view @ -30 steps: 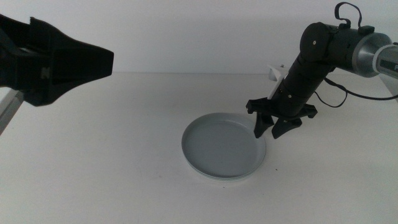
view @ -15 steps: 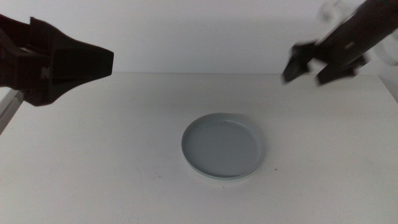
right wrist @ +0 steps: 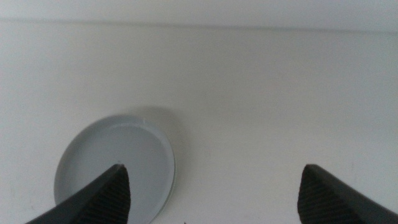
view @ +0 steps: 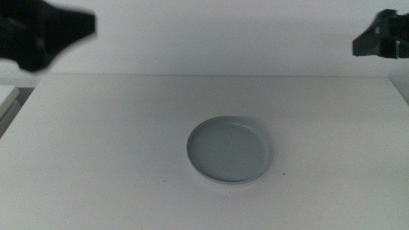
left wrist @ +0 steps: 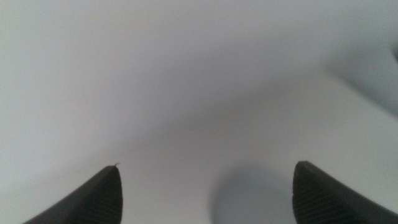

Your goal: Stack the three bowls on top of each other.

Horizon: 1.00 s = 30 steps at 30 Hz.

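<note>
The bowls [view: 230,150] sit nested in one stack in the middle of the table. The top one is light grey, and thin pale rims of the ones beneath show at its front edge. The stack also shows in the right wrist view [right wrist: 115,165], below and to one side of the jaws. My right gripper [view: 381,38] hangs high at the far right, well clear of the stack, open and empty [right wrist: 212,167]. My left gripper [view: 48,29] hangs high at the far left, open and empty [left wrist: 208,165], over bare table.
The white table [view: 115,140] ends against a pale wall at the back. Its right edge runs near my right gripper. A small dark speck lies just right of the stack.
My right gripper has left the stack's right rim and pulled up and back to the far right. My left gripper has risen a little. The stack has stayed put.
</note>
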Motion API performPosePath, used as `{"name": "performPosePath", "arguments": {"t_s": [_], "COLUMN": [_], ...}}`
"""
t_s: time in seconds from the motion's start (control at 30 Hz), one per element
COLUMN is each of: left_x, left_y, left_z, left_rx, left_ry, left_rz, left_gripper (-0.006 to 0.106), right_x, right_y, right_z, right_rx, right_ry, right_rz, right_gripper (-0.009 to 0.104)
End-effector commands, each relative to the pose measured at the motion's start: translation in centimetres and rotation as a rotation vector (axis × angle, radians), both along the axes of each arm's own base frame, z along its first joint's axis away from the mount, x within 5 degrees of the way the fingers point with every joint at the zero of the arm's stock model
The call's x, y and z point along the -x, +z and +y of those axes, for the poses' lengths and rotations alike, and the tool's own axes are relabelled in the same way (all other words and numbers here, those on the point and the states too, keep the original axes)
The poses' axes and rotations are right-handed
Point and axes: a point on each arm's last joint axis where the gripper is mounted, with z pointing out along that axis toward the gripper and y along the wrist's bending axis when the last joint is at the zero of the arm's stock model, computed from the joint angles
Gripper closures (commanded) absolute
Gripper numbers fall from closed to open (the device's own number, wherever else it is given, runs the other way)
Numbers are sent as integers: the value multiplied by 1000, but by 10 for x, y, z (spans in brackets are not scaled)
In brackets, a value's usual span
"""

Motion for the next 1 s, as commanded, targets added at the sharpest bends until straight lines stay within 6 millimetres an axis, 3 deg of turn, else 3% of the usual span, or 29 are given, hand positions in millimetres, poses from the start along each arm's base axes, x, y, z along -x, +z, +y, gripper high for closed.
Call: {"name": "performPosePath", "arguments": {"t_s": [0.0, 0.23, 0.43, 0.87, 0.97], "left_x": [1, 21, 39, 41, 38], "left_y": [4, -42, -78, -78, -79], "left_z": [9, 33, 45, 47, 49], "left_rx": [53, 22, 20, 25, 43], "left_ry": [85, 230, 316, 335, 363], "left_rz": [-156, -139, -98, -121, -179], "left_gripper": [7, 7, 7, 7, 7], "right_x": [17, 65, 74, 75, 93], "right_y": [0, -23, -28, -25, -26], "right_z": [-6, -17, -22, -22, -25], "right_rx": [-1, 17, 23, 9, 8], "right_ry": [-31, -83, -114, -122, -127], "right_rz": [-73, -231, -376, -414, -458], "right_gripper": [17, 16, 8, 9, 9]}}
